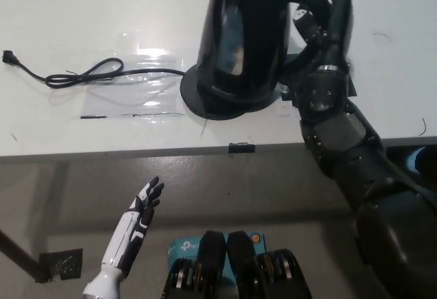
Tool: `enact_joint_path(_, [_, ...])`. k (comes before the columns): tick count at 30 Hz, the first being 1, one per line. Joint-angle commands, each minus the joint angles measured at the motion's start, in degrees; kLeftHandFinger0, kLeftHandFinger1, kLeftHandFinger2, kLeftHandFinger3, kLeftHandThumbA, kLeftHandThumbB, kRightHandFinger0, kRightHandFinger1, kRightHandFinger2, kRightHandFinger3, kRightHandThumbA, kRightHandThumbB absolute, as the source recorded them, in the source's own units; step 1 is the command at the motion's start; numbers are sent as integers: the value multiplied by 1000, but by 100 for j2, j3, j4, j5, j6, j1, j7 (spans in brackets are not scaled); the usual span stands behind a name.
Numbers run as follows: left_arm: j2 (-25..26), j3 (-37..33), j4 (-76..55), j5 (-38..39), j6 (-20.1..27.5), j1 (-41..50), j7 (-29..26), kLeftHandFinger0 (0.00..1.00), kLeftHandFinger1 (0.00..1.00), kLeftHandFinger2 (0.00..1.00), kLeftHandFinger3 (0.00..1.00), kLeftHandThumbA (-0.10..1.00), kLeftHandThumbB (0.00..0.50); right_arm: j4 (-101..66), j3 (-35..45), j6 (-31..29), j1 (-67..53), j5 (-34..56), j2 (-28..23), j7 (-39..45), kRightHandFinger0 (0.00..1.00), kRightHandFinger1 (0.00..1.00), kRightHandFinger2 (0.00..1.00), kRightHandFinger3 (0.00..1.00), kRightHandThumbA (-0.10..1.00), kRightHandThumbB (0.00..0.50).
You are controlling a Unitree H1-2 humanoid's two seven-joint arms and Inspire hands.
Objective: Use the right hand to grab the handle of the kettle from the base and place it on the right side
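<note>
White surface [82, 12] below, the black kettle [242, 33] was held in the air off its base [205, 101]; the right robot hand [324, 29] clasped its handle. Rigid, glossy, probably heavy; left robot hand [140, 217] idle, released.

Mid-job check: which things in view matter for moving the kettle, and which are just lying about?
In the job: kettle, base, right hand at the handle.
Lying about: power cord, clear plastic sheet, left hand resting below the table edge.

1 view only: the head camera looks steeply down from above the robot, facing forward over the near edge of the bench [102, 33], at close range, floor [82, 190] below.
</note>
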State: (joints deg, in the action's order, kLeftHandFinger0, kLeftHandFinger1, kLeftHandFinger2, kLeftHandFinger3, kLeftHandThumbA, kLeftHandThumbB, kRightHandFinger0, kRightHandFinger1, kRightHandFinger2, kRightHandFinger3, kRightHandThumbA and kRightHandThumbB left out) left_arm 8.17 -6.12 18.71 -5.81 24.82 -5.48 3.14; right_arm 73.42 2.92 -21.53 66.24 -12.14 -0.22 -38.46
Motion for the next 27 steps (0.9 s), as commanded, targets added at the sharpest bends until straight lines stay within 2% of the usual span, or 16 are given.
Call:
enact_joint_path(1, [40, 66, -102, 215, 206, 37, 114, 1000, 1000, 1000, 1000, 1000, 500, -535, 144, -540, 472, 206, -200, -418, 0, 90, 474, 425, -96, 32])
enact_joint_path(3, [45, 71, -76, 246, 210, -3, 134, 1000, 1000, 1000, 1000, 1000, 500, -721, 129, -540, 464, 156, -309, -467, 0, 88, 487, 536, -100, 12])
enact_joint_path(5, [54, 76, -90, 213, 211, -2, 121, 1000, 1000, 1000, 1000, 1000, 500, -867, 82, -540, 437, 92, -398, -479, 0, 92, 493, 557, -100, 2])
enact_joint_path(8, [85, 95, -136, 183, 210, 29, 108, 1000, 1000, 1000, 1000, 1000, 500, -1036, 140, -540, 410, 110, -574, -422, 0, 66, 446, 550, -48, 8])
enact_joint_path(9, [84, 111, -140, 186, 206, 39, 104, 1000, 1000, 1000, 1000, 1000, 500, -1143, 86, -540, 364, 16, -662, -499, 48, 23, 346, 491, -77, 23])
enact_joint_path(10, [80, 124, -150, 198, 200, 52, 108, 1000, 1000, 1000, 1000, 1000, 500, -1204, 59, -540, 333, -33, -708, -538, 8, 1, 212, 424, -85, 24])
enact_joint_path(11, [77, 129, -148, 212, 207, 53, 113, 1000, 1000, 1000, 1000, 1000, 500, -1206, 57, -540, 330, -49, -743, -546, 0, 0, 149, 369, -56, 27])
enact_joint_path(12, [82, 131, -148, 209, 210, 48, 115, 1000, 1000, 1000, 1000, 1000, 500, -1254, 73, -540, 305, -23, -796, -502, 0, 0, 150, 366, -55, 26])
enact_joint_path(16, [91, 149, -171, 160, 209, 58, 95, 1000, 1000, 1000, 1000, 1000, 500, -1418, 51, -540, 218, 27, -948, -379, 0, 0, 333, 482, -74, 8])
enact_joint_path(18, [95, 167, -189, 155, 210, 64, 82, 1000, 1000, 1000, 1000, 1000, 500, -1370, 83, -540, 245, 74, -994, -370, 0, 4, 387, 524, -43, 18])
enact_joint_path(21, [92, 201, -202, 190, 209, 62, 89, 1000, 1000, 1000, 1000, 1000, 500, -1343, 24, -540, 264, 18, -1054, -450, 0, 0, 371, 507, -72, 27])
enact_joint_path(27, [86, 249, -229, 262, 208, 105, 141, 993, 1000, 1000, 1000, 1000, 500, -1255, -235, -540, 152, -161, -1145, -571, 0, 4, 415, 512, -73, 18])
